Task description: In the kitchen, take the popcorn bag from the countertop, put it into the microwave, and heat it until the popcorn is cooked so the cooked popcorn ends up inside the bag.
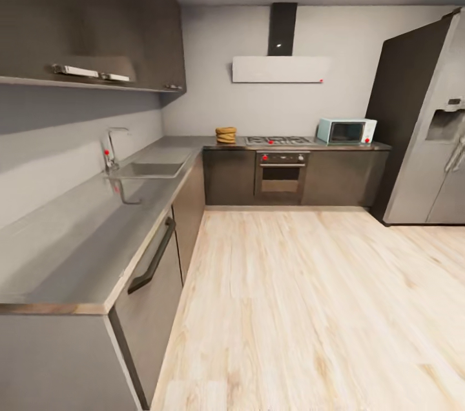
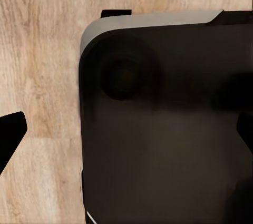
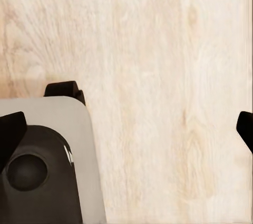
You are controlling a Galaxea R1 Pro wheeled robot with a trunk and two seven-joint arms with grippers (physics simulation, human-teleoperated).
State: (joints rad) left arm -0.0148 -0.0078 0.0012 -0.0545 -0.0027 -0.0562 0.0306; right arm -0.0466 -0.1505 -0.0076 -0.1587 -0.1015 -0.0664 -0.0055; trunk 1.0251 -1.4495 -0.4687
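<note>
Popcorn bag [image 1: 226, 135], a small tan crumpled sack, is sitting on the table [image 1: 77, 250] along the far wall, just beside the gas hob [image 1: 279, 140] on its left. Farther right on the same far run, beyond the hob, the pale blue microwave [image 1: 346, 131] is standing with its door closed, near the tall steel fridge [image 1: 423, 127]. A built-in oven [image 1: 281, 173] is sitting under the hob. The table's long arm, with a sink [image 1: 147, 170] and tap [image 1: 113, 146], is running down the left side.

In the left wrist view, the left gripper [image 2: 132, 137] is hanging released, its dark fingertips [image 2: 10, 134] spread wide at the picture's edges over the robot's dark base [image 2: 163, 129] and the wooden floor [image 2: 42, 66]. In the right wrist view, the right gripper [image 3: 129, 129] is likewise hanging wide open and empty above the floor. Both grippers' fingers are cut off by the frame. The bag's contents are too small to make out.
</note>
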